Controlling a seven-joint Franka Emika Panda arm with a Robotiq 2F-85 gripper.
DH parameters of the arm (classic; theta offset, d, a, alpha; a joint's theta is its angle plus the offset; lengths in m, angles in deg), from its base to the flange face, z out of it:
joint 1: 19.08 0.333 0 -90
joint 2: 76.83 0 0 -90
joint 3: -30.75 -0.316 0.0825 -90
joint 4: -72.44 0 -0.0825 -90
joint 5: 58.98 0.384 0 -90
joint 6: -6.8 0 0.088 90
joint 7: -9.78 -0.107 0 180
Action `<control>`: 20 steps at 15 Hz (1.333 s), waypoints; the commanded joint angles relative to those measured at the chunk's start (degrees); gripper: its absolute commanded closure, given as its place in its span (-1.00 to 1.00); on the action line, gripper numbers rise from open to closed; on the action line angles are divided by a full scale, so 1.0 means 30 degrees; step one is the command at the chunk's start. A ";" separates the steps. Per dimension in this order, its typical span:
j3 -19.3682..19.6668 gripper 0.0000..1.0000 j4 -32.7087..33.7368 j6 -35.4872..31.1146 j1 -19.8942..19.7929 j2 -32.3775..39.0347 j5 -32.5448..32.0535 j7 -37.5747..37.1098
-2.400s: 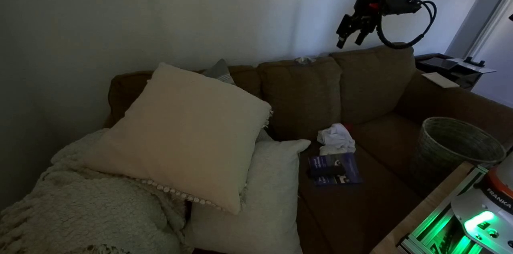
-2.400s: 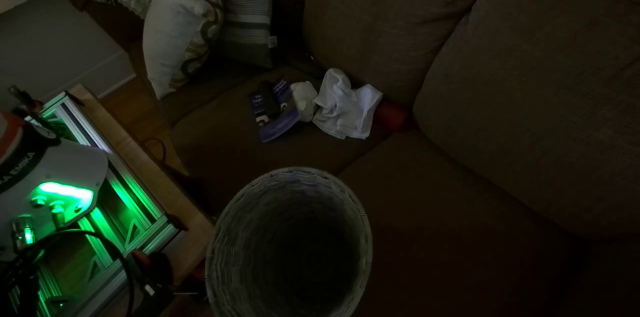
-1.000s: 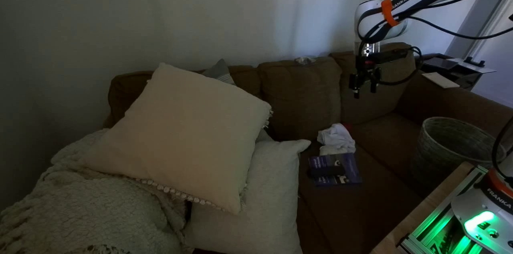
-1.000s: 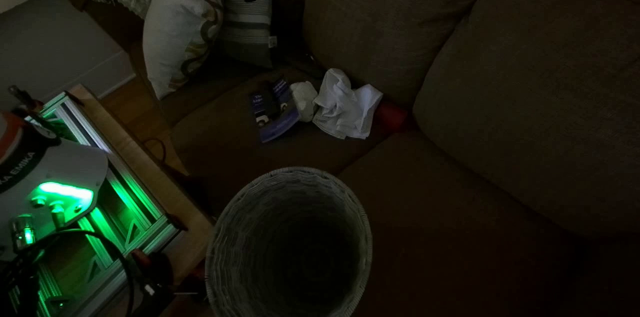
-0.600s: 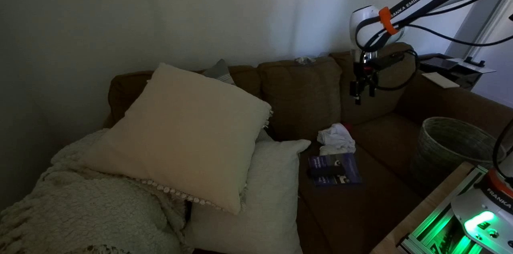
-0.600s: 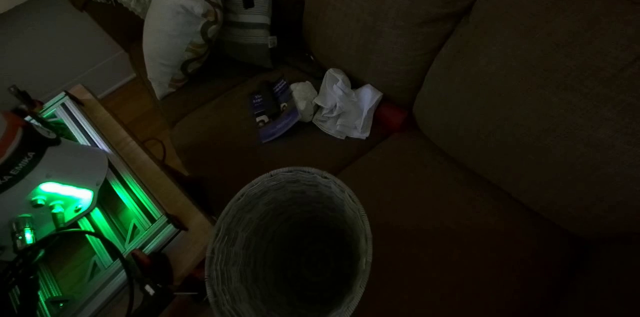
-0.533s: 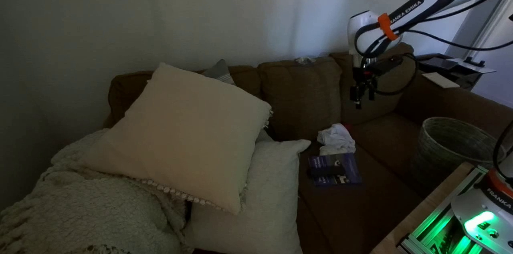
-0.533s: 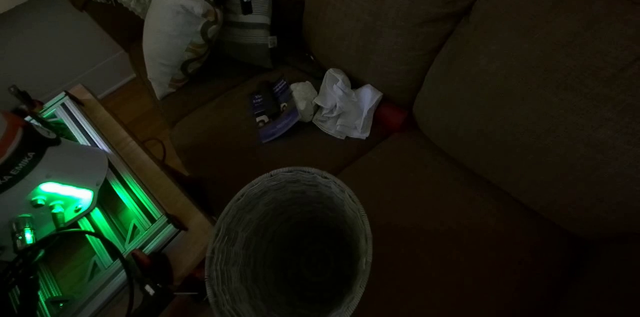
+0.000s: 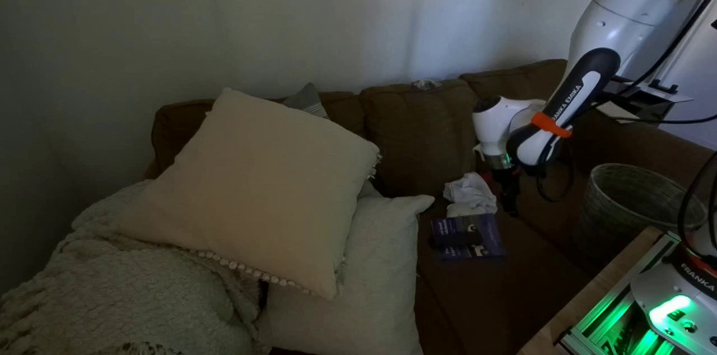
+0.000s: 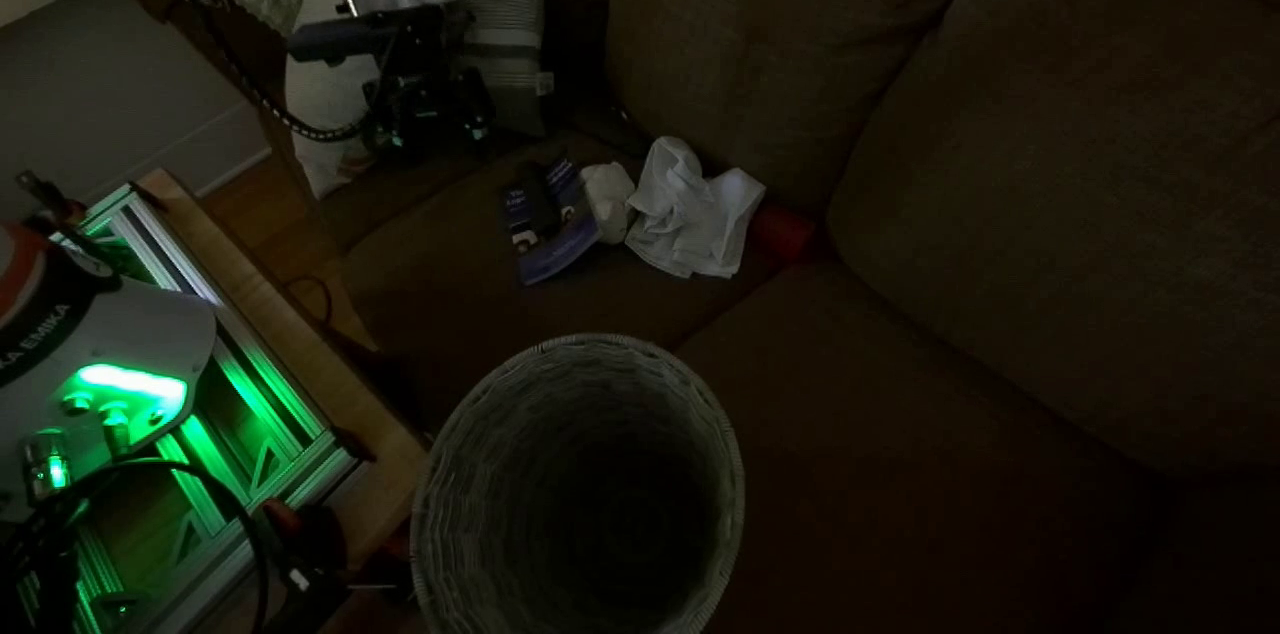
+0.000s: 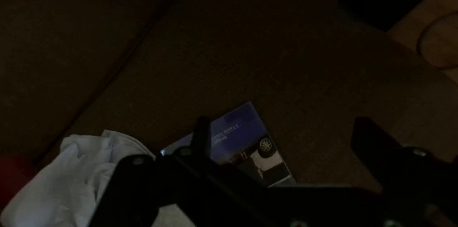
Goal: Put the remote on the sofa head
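Observation:
The remote [image 9: 458, 239] is a dark slim bar lying across the bluish booklet [image 9: 493, 232] on the sofa seat; it also shows in an exterior view [image 10: 538, 199]. In the wrist view the booklet [image 11: 243, 134] shows partly behind the left finger, and the remote cannot be made out. The sofa head [image 9: 392, 89] is the brown ridge along the wall. My gripper [image 9: 510, 210] points down above the seat, beside the booklet in the picture, also seen in an exterior view [image 10: 432, 129]. In the wrist view its fingers [image 11: 282, 121] stand wide apart with nothing between them.
A white cloth [image 9: 470, 190] and a pale lump [image 10: 607, 201] lie beside the booklet, with a red thing [image 10: 785, 232] behind. Large cream pillows [image 9: 252, 192] fill the sofa's left. A woven basket [image 10: 580, 344] stands near the robot base. A crumpled item [image 9: 427, 84] sits on the ridge.
My gripper has come down from in front of the wall above the backrest to low over the seat near the booklet. The remote and booklet have not moved.

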 commanded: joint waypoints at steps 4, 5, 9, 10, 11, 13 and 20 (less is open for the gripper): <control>0.0438 -1.00 0.3332 -0.2736 -0.0159 0.5145 -0.2845 0.3485; 0.0407 -1.00 0.4074 -0.2642 -0.0274 0.5820 -0.2869 0.4604; 0.0507 -1.00 0.4841 -0.1921 0.0030 0.6129 -0.2447 0.5219; 0.0501 -1.00 0.5322 -0.1786 0.0011 0.6547 -0.2459 0.5468; 0.0495 -1.00 0.5578 -0.1757 0.0010 0.6798 -0.2464 0.5594; 0.0582 -1.00 0.5655 -0.2393 0.0256 0.7194 -0.2886 0.5404; 0.2607 -1.00 0.7162 -0.7331 0.3130 1.1341 -0.5996 0.2013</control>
